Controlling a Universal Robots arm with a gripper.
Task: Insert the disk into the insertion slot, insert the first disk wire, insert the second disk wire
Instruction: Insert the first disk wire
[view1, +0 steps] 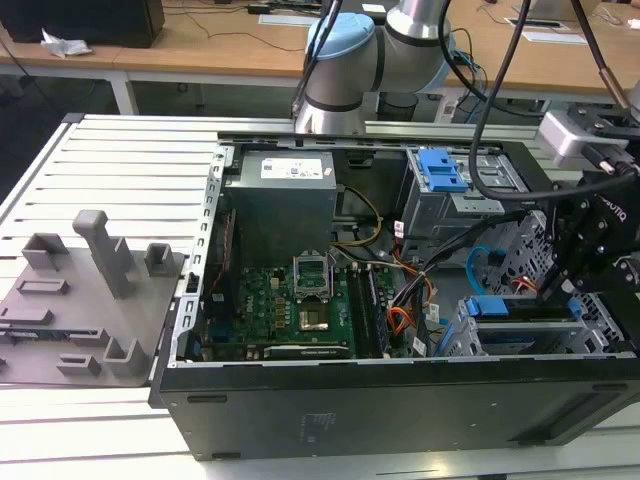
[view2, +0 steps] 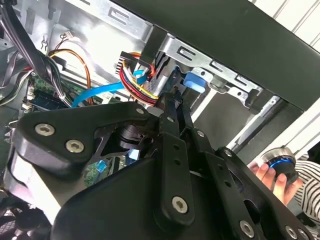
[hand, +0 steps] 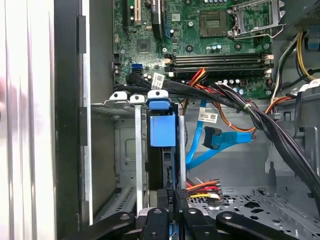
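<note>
The disk (hand: 162, 129), in its bright blue carrier, sits inside the insertion slot (hand: 125, 150) of the grey cage; in the exterior view the disk (view1: 515, 308) lies low at the case's right. My gripper (hand: 173, 196) is at the disk's rear edge, shut on a black plug with red, yellow and black wires (hand: 202, 185), the first disk wire. In the second wrist view my gripper (view2: 175, 99) reaches beside that same bundle (view2: 134, 79). The second disk wire (hand: 215, 142), flat and light blue with a dark plug, hangs loose beside the cage, apart from the disk.
Thick black cable bundles (hand: 260, 120) cross above the cage. The motherboard (view1: 290, 300) fills the case's middle and a taller cage with a blue latch (view1: 440, 170) stands behind. A grey fixture tray (view1: 80, 300) is on the exterior view's left. A person's hand (view2: 272, 175) holds a knob.
</note>
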